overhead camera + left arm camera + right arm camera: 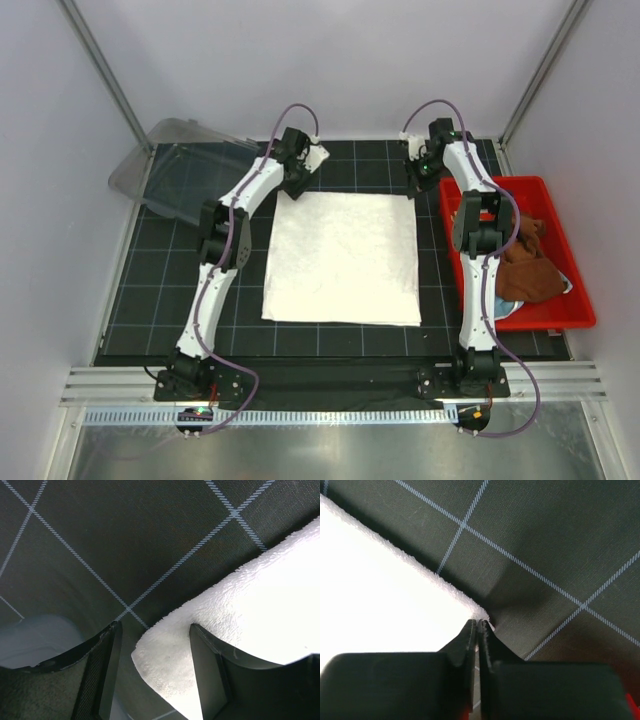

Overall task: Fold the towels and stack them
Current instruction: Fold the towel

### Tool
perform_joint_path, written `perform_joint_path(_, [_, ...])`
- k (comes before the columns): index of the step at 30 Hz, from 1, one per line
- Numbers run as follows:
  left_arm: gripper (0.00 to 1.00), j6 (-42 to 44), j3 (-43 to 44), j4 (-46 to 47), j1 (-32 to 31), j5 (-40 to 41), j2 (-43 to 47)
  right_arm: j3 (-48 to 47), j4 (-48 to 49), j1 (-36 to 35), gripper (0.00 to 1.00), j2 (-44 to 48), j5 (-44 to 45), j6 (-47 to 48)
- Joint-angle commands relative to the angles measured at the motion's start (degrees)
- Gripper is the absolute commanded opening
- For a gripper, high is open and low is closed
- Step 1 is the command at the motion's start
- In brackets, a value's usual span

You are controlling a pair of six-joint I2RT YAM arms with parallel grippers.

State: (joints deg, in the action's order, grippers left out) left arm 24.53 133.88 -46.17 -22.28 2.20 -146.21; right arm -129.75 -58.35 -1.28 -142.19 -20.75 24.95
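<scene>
Now the right end effector (479, 626) pinches the towel (342, 257) at its far-right corner; the left end effector (154, 645), spread, straddles the far-left corner, mat (125, 540) beyond.

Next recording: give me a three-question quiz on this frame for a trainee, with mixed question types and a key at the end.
1. Which claw is shut on a corner of the white towel? A. left claw B. right claw C. both
2. True or false: the red bin is empty.
3. Name the colour of the uppermost towel in the red bin.
Key: 1 B; the left claw is open, straddling its corner. 2 False. 3 It is the rust-brown towel.
</scene>
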Motion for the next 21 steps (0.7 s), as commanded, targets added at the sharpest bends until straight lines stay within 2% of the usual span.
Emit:
perform_joint_path(1, [0.61, 1.9, 1.8, -2.6, 0.7, 1.0, 0.1, -1.1, 0.3, 0.0, 0.03, 0.2, 0.4, 1.3])
perform_joint_path(5, [0.57, 1.7, 2.3, -4.2, 0.8, -0.3, -0.8, -0.2, 1.7, 0.0, 0.01, 0.9, 1.7, 1.5])
perform_joint_path(10, [0.4, 1.6, 4.2, -7.3, 0.7, -1.6, -2.1, 0.6, 3.7, 0.0, 0.01, 1.7, 1.9, 1.2])
perform_joint_path(12, [0.3, 1.2, 4.3, -7.4, 0.7, -2.0, -1.8, 1.3, 4.6, 0.0, 0.01, 2.2, 1.9, 0.7])
perform_joint_path(13, [0.2, 1.0, 4.3, -7.8, 0.7, -3.6, -1.4, 1.7, 5.5, 0.0, 0.01, 2.4, 1.9, 0.6])
perform_joint_path(14, [0.15, 0.8, 4.3, -7.9, 0.7, -3.8, -1.1, 2.5, 6.0, 0.0, 0.01, 3.1, 1.9, 0.5])
perform_joint_path(15, [0.03, 0.6, 4.2, -7.9, 0.7, -4.0, -0.7, 2.7, 6.2, 0.0, 0.01, 3.4, 1.9, 0.5])
perform_joint_path(16, [0.0, 0.4, 4.2, -7.9, 0.7, -4.4, 0.5, 3.1, 6.7, 0.0, 0.01, 3.8, 1.9, 0.4])
perform_joint_path(21, [0.0, -1.9, 0.3, -2.8, 0.7, -2.6, 6.0, 7.0, 11.6, 0.0, 0.01, 7.8, 4.7, -1.4])
